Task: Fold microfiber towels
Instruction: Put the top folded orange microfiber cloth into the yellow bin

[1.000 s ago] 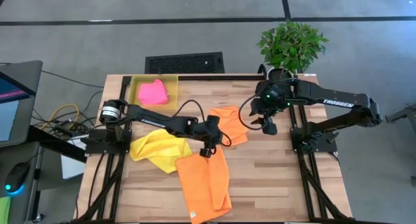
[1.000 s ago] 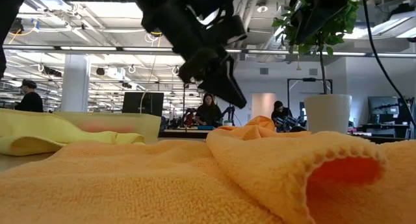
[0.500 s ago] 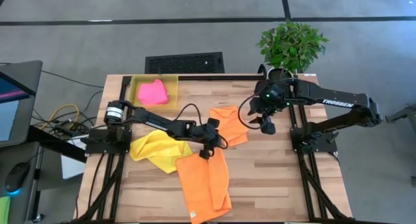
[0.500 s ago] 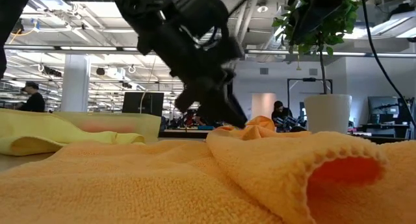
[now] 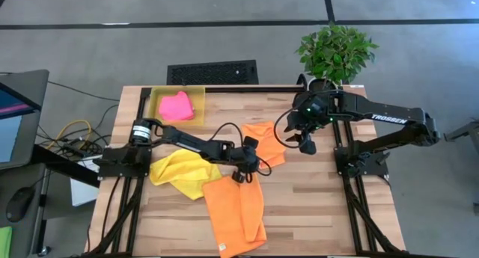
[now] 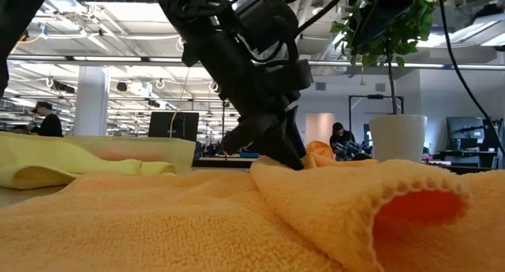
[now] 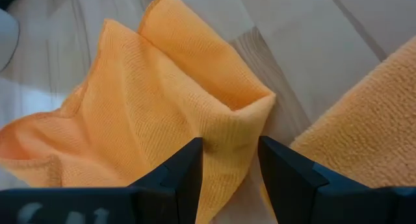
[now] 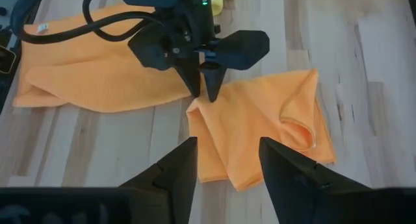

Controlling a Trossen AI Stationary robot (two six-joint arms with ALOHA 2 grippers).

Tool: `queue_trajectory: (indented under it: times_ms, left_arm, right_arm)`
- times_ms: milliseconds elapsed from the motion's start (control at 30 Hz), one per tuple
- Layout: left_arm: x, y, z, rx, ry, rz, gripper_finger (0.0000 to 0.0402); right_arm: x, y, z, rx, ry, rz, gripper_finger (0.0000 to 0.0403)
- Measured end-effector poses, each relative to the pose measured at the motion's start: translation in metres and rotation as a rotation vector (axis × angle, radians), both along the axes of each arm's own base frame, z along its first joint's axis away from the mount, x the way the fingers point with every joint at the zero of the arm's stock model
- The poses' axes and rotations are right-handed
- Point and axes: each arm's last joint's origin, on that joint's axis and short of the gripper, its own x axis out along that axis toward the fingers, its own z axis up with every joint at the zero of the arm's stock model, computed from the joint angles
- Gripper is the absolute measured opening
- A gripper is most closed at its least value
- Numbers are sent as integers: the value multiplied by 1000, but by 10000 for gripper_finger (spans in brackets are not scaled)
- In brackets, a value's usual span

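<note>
At centre frame, the left end effector (image 5: 239, 176), fingers apart, straddles a corner of the small orange towel (image 5: 266, 142), nothing clamped. The right end effector (image 5: 305, 144), open, hovers right of it. No towel looks folded: long orange (image 5: 236, 213), yellow (image 5: 183, 172), pink (image 5: 176, 106) in the bin (image 5: 200, 90); arm reads "TROSSEN" (image 5: 389, 119).

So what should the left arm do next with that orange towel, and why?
Probably close the left tool on the small orange towel. Its open fingers straddle a folded corner on the table, not yet pinching it. The right tool hangs open above the table beside the towel.
</note>
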Motion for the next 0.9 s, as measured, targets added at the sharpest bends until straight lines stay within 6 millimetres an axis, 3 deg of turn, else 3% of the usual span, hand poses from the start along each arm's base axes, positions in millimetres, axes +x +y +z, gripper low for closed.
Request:
queue_trajectory:
  times_ms: [200,367,567,700,900]
  left_arm:
    - [0,1,-8,-49,20,19,135]
    - [1,6,-6,-116,19,74,93]
    - [9,15,11,-174,38,166,9]
    - [15,27,29,-275,33,266,8]
    - [19,50,52,-559,74,469,2]
  right_arm:
    - [0,0,0,0,-1,0,187]
    - [1,-1,1,-10,-7,-8,188]
    - [0,-2,1,-17,-6,-17,184]
    - [0,-6,1,-16,-6,-35,183]
    - [-1,-10,0,-16,-5,-58,183]
